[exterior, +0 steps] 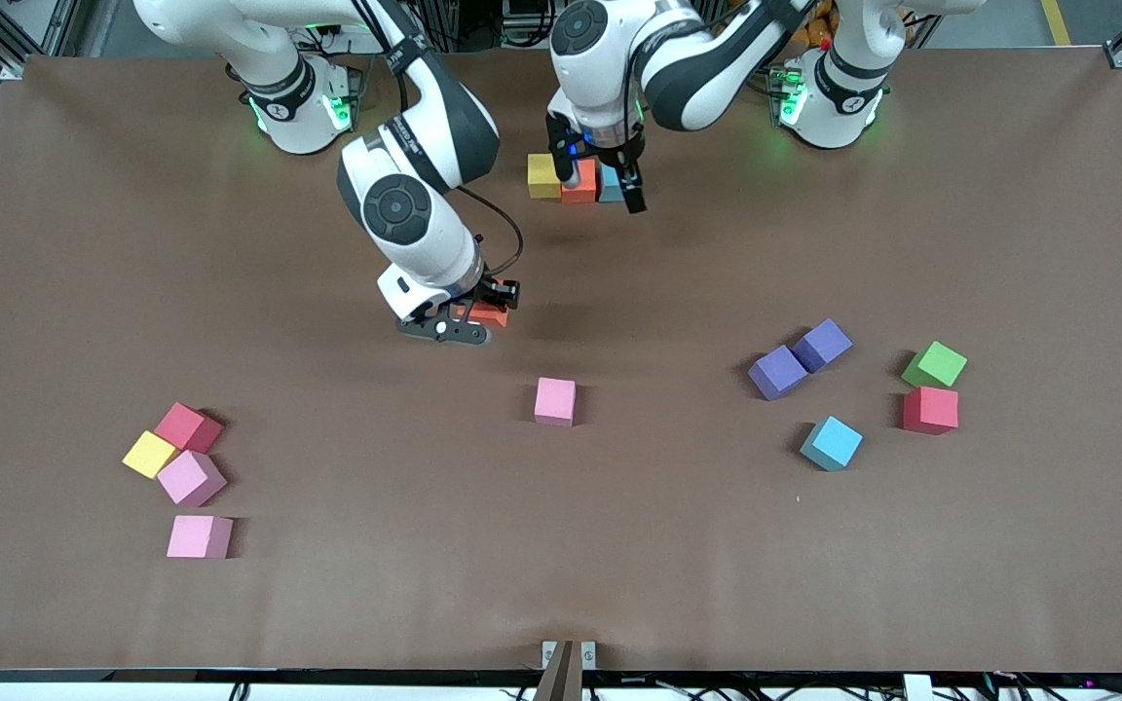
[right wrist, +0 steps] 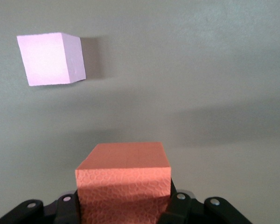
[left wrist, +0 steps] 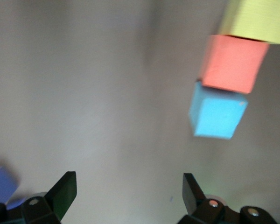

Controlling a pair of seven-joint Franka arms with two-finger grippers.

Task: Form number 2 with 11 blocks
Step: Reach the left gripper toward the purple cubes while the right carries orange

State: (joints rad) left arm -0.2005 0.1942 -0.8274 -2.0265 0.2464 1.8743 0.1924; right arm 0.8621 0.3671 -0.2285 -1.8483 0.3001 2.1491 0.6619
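Note:
A short row of a yellow block [exterior: 542, 176], an orange block [exterior: 579, 182] and a light blue block [exterior: 610, 185] lies close to the robots' bases. My left gripper [exterior: 598, 181] hangs open and empty over this row. In the left wrist view [left wrist: 128, 191] the row shows as the yellow [left wrist: 256, 18], orange [left wrist: 233, 63] and light blue [left wrist: 217, 112] blocks. My right gripper [exterior: 476, 317] is shut on a second orange block [right wrist: 123, 175] and holds it above bare table. A pink block [exterior: 555, 401] lies nearer the front camera and shows in the right wrist view [right wrist: 51, 58].
Toward the right arm's end lie a dark pink-red block [exterior: 188, 426], a yellow block [exterior: 149, 454] and two pink blocks [exterior: 191, 478] [exterior: 199, 536]. Toward the left arm's end lie two purple blocks [exterior: 777, 373] [exterior: 822, 345], a green cube [exterior: 934, 365], a red block [exterior: 930, 410] and a light blue block [exterior: 831, 443].

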